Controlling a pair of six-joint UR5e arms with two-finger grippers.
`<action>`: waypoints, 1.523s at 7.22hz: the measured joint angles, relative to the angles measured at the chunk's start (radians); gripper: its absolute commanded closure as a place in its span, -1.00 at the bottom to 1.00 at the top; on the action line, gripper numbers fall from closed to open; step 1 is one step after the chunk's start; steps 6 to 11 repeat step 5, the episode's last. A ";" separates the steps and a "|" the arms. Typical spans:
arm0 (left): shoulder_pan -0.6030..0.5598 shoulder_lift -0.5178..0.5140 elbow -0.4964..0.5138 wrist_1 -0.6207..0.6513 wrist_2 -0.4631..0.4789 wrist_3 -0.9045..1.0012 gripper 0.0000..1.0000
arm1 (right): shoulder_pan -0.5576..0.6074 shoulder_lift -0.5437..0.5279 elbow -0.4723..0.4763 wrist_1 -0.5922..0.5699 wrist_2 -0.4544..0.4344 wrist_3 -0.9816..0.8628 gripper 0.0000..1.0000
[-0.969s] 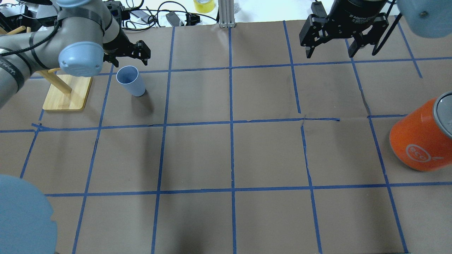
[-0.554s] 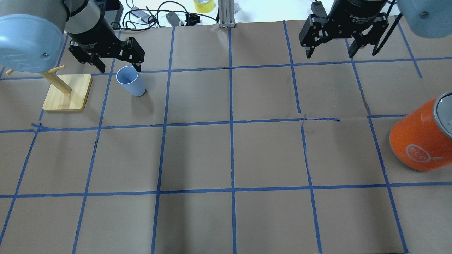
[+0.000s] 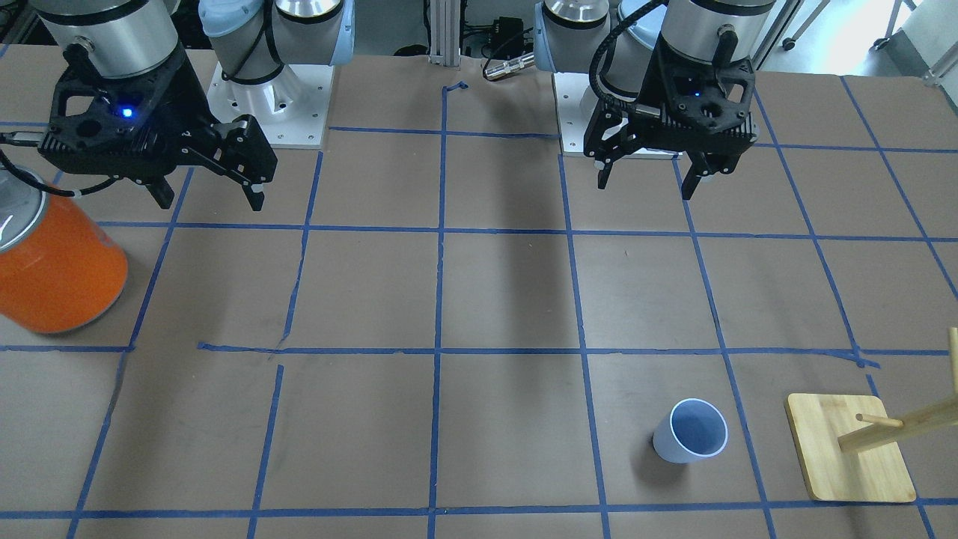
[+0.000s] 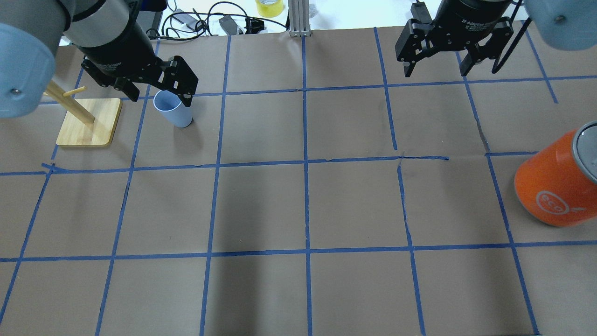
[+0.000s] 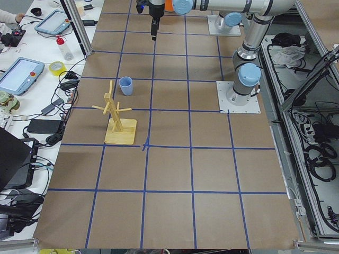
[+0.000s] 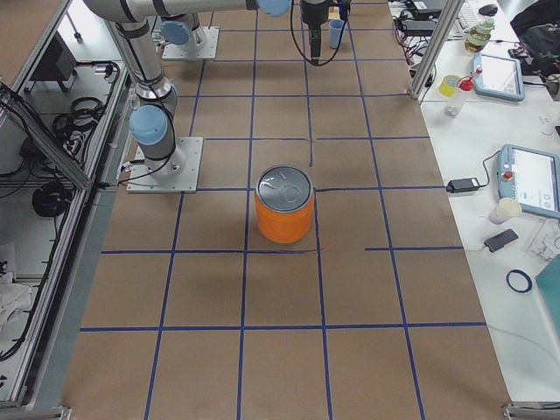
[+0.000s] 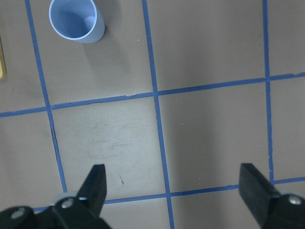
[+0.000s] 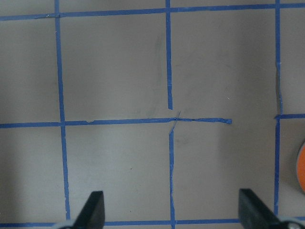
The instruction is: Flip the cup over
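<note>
The cup (image 4: 176, 114) is a small pale blue tumbler. It stands upright, mouth up, on the brown paper at the far left. It also shows in the front view (image 3: 692, 432) and at the top left of the left wrist view (image 7: 77, 20). My left gripper (image 4: 162, 98) is open and empty. It hangs high above the table (image 3: 645, 183) and covers part of the cup's rim in the overhead view without touching it. My right gripper (image 4: 435, 72) is open and empty, raised at the far right (image 3: 211, 202).
A wooden peg stand (image 4: 88, 122) on a square base stands just left of the cup (image 3: 849, 449). A large orange canister (image 4: 555, 182) with a silver lid stands at the right edge. Cables and a yellow tape roll (image 4: 269, 7) lie beyond the table's far edge.
My left arm has swung round and its gripper has turned and moved nearer, so it now overlaps the cup's rim in the overhead view. The cup and the right arm have not moved.
</note>
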 measured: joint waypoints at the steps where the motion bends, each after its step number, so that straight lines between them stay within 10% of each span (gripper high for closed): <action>1: 0.004 0.006 0.003 -0.002 -0.001 0.004 -1.00 | 0.000 0.000 0.000 0.000 0.000 0.000 -1.00; 11: 0.016 0.015 0.005 -0.007 -0.005 -0.012 -1.00 | 0.000 0.000 0.000 0.001 0.000 -0.001 -1.00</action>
